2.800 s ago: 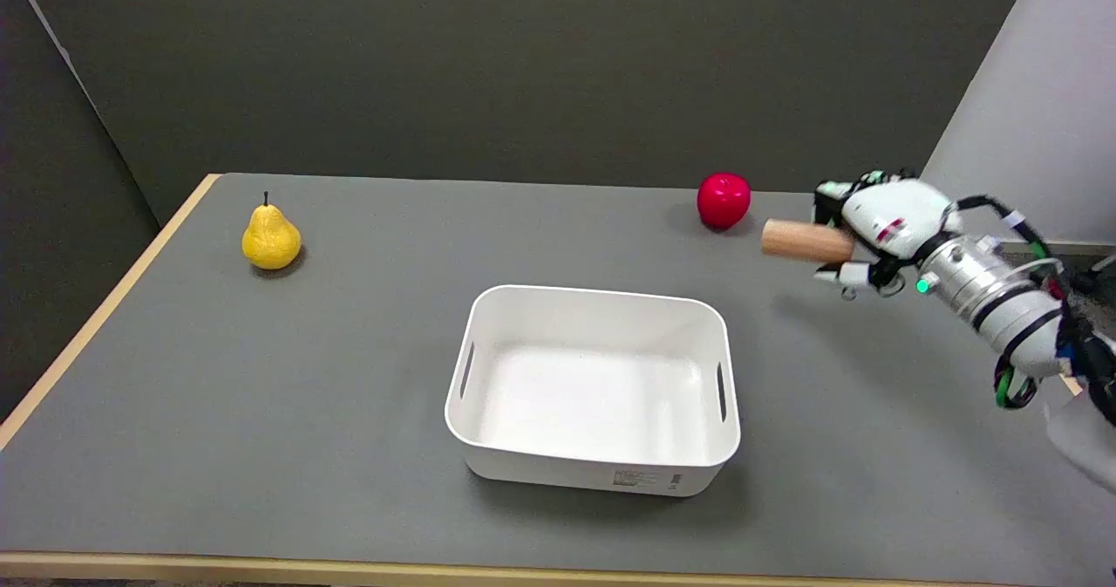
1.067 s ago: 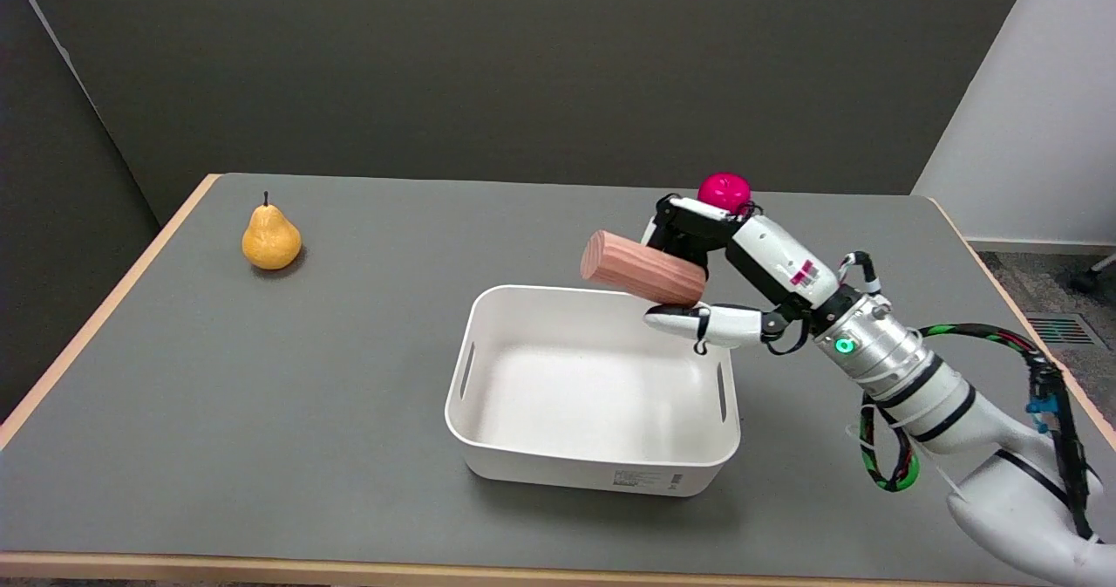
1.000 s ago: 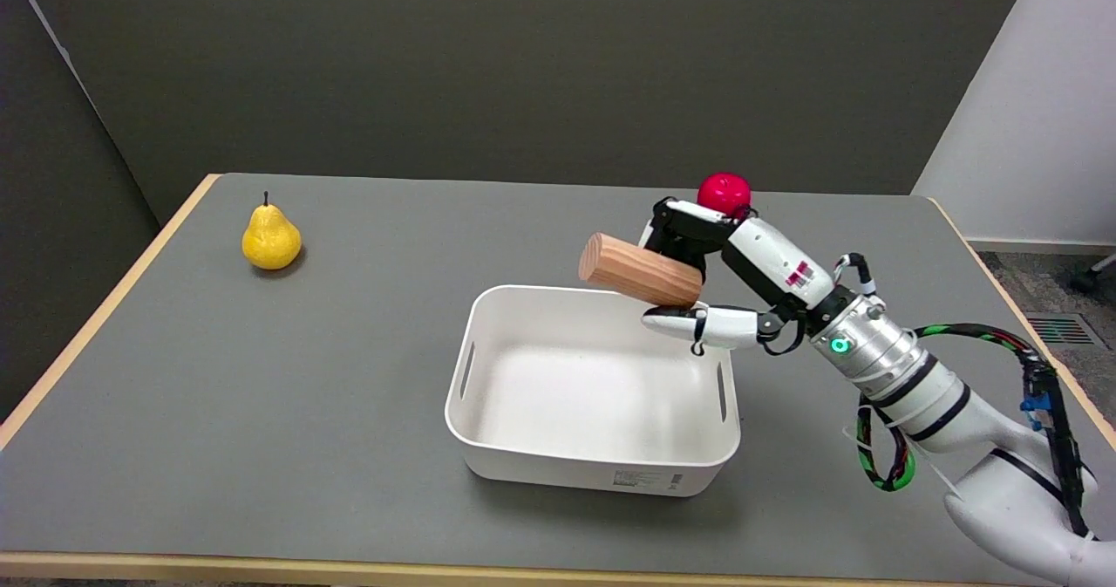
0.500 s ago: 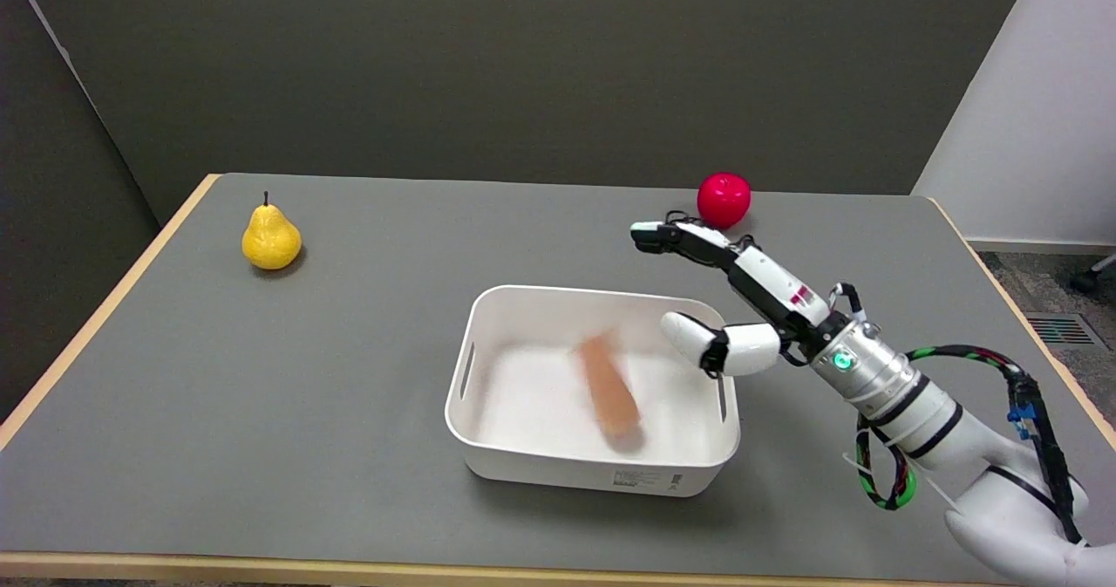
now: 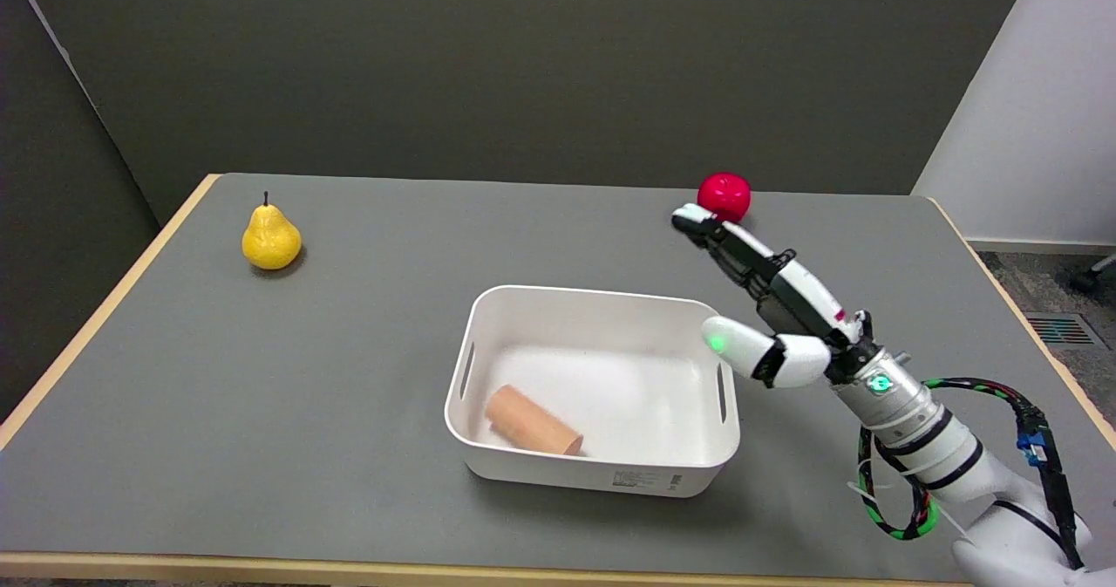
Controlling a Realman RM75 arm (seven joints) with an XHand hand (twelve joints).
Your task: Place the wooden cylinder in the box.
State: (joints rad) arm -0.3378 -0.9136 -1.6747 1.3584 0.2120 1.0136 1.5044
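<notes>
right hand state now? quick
Right hand: open, fingers spread, holding nothing; the wooden cylinder lies in the box.

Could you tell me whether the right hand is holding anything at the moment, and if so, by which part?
Nothing is held: the right hand is open, and the wooden cylinder lies inside the box.

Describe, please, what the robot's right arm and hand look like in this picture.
The right hand is white and black, with a small red marking on its back. A silver metal wrist carries a green light. Behind it the white arm trails a green-and-black cable loop and a black cable with a blue clip.
</notes>
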